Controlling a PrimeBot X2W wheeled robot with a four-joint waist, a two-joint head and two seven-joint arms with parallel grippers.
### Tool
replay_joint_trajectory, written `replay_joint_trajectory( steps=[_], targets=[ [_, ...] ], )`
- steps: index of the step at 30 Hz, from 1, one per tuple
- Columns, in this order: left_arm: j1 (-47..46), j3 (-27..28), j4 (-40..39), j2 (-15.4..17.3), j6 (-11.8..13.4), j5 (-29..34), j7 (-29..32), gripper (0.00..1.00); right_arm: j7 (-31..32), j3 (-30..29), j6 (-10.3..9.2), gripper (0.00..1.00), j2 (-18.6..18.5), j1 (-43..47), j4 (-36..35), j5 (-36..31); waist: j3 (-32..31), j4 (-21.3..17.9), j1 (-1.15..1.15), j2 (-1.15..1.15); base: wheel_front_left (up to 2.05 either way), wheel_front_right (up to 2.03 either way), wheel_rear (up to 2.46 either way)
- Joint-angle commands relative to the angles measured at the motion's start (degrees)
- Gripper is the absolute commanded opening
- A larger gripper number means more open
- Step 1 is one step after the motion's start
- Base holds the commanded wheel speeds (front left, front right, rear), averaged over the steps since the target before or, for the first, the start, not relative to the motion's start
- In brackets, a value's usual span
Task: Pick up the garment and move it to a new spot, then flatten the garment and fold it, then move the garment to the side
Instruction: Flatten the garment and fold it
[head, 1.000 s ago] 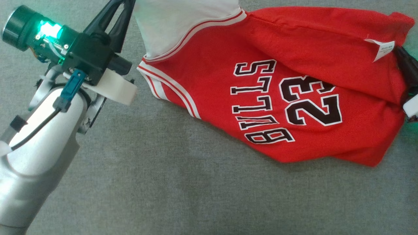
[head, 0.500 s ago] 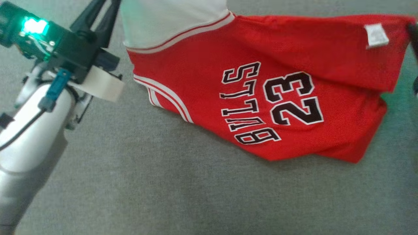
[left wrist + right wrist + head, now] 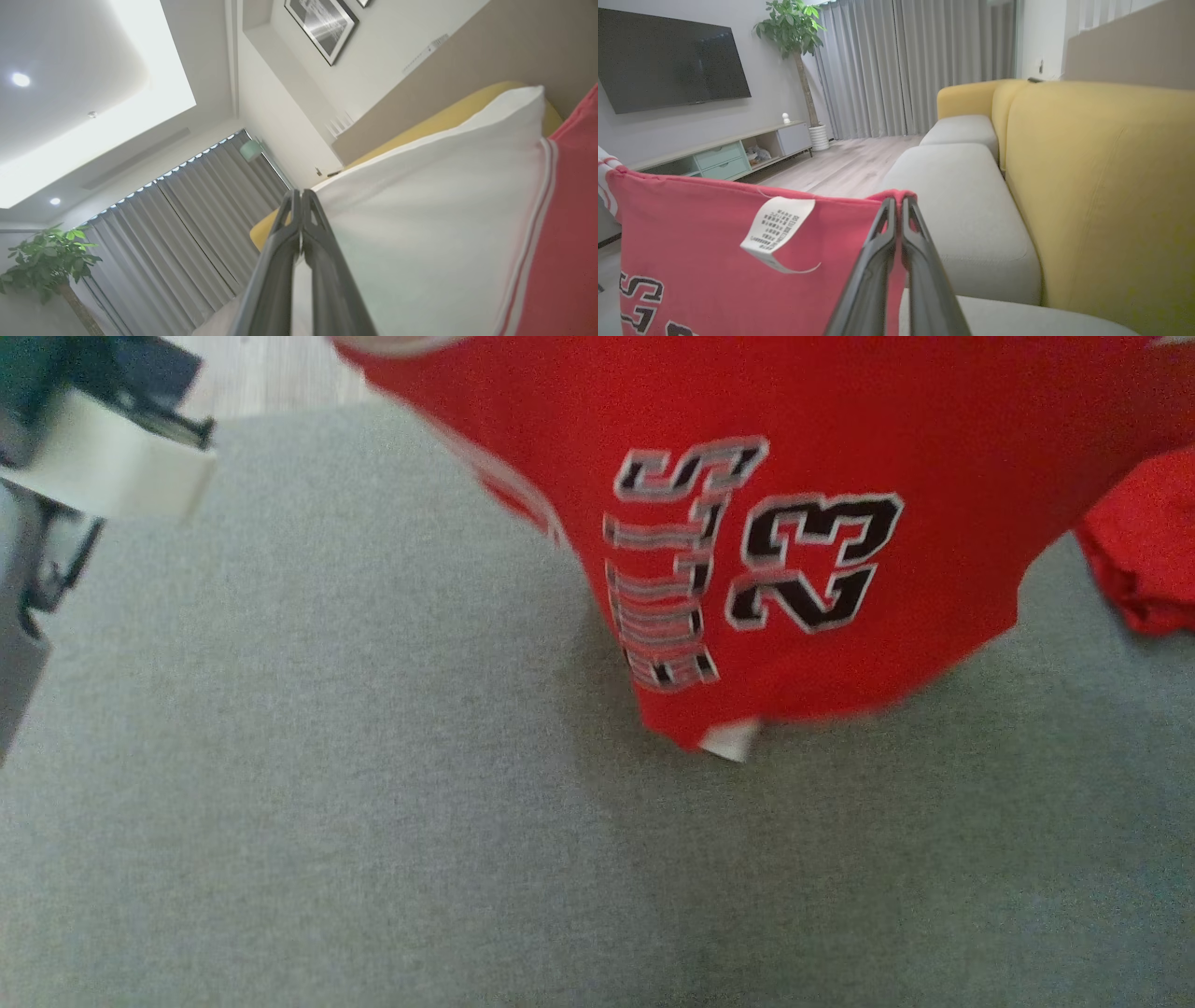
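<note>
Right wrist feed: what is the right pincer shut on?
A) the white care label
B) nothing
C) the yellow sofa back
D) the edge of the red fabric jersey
D: the right pincer is closed on the red fabric jersey at its upper edge; the white care label hangs beside it, untouched.

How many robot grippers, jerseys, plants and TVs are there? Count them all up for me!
Grippers: 2 (left gripper, right gripper, both pinching the cloth)
Red jerseys: 2
Potted plant: 1
TV: 1
Total: 6
</note>
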Motion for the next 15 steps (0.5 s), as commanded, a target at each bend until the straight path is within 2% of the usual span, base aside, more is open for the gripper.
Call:
replay_joint_trajectory(
  steps=[1, 7, 15],
  targets=[
    [-3.95, 3.69, -1.78, 3.21, -0.11, -0.3, -0.3, 0.0, -0.78, -1.64, -0.04, 0.0, -3.64, -0.21, -0.73, -0.72, -1.55, -0.59, 0.02, 0.0, 0.0, 0.0, 0.0],
    [-5.01, 3.85, -5.44, 4.57, -2.04, -1.58, 0.04, 0.0, -1.91, -4.37, -0.04, 0.0, -6.58, -1.5, -2.23, -2.71, -4.12, -1.41, 0.02, 0.0, 0.0, 0.0, 0.0],
    [-8.0, 7.6, -9.38, 7.47, -2.63, -5.07, 2.9, 0.0, -1.17, -7.0, -0.04, 0.0, -8.34, -4.53, -3.58, -6.15, -5.95, -2.56, 0.02, 0.0, 0.0, 0.0, 0.0]
  ],
)
